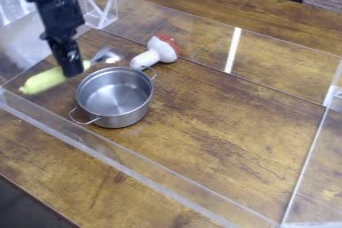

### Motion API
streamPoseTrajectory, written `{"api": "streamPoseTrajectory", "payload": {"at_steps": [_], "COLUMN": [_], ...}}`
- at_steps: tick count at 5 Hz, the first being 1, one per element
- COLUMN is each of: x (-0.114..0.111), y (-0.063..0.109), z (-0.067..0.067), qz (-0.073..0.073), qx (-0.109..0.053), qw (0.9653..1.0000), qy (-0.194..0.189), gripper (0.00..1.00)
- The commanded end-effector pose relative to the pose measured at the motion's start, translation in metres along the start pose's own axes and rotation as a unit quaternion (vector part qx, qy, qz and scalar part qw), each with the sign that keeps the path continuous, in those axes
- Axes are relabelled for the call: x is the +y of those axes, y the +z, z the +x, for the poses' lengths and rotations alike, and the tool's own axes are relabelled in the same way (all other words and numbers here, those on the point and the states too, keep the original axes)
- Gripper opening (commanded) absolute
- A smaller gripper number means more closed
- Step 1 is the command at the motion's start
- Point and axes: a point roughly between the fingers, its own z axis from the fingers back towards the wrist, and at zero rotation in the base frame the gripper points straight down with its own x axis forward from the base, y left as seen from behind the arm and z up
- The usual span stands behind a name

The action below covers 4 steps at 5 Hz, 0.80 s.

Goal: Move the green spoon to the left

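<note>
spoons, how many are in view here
1. The green spoon is at the left, beside the steel pot, gripped by the claw. Nothing else looks like a spoon; the pot's inside looks empty.

The dark arm came in from the upper left corner of the view and reached steeply downward, its wrist almost vertical, ending up and to the left of the round steel pot (115, 96). The tool (67, 66) pointed nearly straight down at the bench (227, 132), close above its surface. Its jaws stood partly closed, clamped across the green spoon (56, 75) around the middle of the handle, so that the spoon lay roughly level, crosswise to the fingers. The tool sat just beyond the pot's upper left rim, apart from it.
</note>
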Motion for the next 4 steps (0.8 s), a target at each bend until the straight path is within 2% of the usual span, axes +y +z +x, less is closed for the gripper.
{"api": "streamPoseTrajectory", "payload": {"at_steps": [1, 4], "x": [0.017, 0.051], "y": [0.034, 0.039], "z": [0.015, 0.005], "qz": [0.019, -0.03], "qx": [-0.026, -0.025], "qw": [0.9994, 0.9992], "qy": [0.012, -0.007], "gripper": [0.0, 0.0]}}
